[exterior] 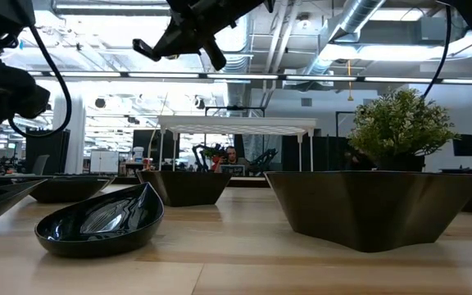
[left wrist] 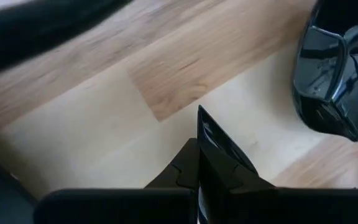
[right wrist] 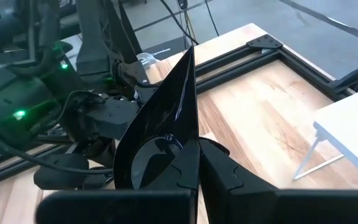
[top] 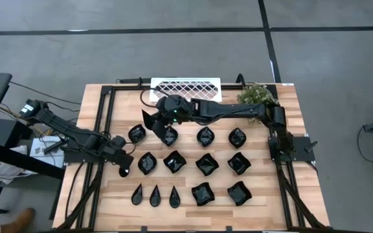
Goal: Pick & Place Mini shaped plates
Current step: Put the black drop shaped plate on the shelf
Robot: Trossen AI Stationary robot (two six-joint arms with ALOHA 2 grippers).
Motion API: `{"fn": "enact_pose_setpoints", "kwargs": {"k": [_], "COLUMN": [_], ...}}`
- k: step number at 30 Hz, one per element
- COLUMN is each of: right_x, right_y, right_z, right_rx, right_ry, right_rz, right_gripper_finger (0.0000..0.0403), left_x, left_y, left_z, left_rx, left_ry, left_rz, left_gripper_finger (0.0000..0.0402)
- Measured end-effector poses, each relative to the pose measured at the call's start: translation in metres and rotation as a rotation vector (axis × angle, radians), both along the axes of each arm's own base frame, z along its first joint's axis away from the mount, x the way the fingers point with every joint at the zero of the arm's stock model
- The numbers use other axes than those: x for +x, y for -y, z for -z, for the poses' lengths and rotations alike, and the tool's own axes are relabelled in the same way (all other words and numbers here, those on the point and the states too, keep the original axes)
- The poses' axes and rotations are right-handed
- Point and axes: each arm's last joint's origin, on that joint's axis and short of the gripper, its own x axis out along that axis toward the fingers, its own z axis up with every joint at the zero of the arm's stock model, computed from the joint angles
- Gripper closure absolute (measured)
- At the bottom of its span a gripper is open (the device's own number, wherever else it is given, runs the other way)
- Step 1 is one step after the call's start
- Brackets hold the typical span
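The right gripper (top: 153, 120) was above the far-left part of the table (top: 264, 194), just in front of the white lattice rack (top: 185, 86), and its fingers were pressed together on the edge of one black plate (right wrist: 160, 127), which stood up on its edge between them, clear of the wood. In the low view this gripper hung high above the table top with the plate in it. The left gripper (top: 123, 169) was low at the left side of the table, beside the middle row of plates, and its fingers were also closed on a thin glossy black plate (left wrist: 219, 146), which pointed out from between them close over the wood; a bigger dark plate (left wrist: 337, 74) lay near it. The other mini shaped plates (top: 206, 162) lay in about three rows on the wooden table: rounded and square ones in the far and middle rows, three small teardrop ones (top: 155, 195) in the near row at the left. A small green plant (top: 256, 94) stood at the far right corner of the table.
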Motion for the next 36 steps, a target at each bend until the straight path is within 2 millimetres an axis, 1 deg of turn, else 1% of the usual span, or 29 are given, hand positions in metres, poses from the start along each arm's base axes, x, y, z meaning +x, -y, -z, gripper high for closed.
{"fn": "enact_pose_setpoints", "kwargs": {"k": [6,16,22,30,36], "right_x": [-0.001,-0.008,-0.014,-0.02,-0.026], "right_y": [0.013,0.05,0.073,0.091,0.11], "right_z": [0.0,0.0,0.003,0.003,0.003], "right_rx": [0.0,0.0,0.005,0.001,0.0], "right_ry": [-0.001,-0.003,-0.033,-0.032,-0.036], "right_rz": [0.028,0.108,0.157,0.208,0.254], "right_gripper_finger": [0.0403,0.0403,0.0403,0.0403,0.0403], "left_x": [0.001,0.001,0.001,0.001,0.0], "left_y": [-0.001,-0.002,-0.002,-0.002,-0.002], "left_z": [0.0,0.001,0.001,0.001,-0.002], "left_rx": [0.035,0.06,0.067,0.069,0.04], "left_ry": [0.029,0.045,0.05,0.051,0.071], "left_rz": [-0.042,-0.054,-0.055,-0.055,-0.046], "left_gripper_finger": [0.0398,0.0388,0.0387,0.0386,0.0386]}}
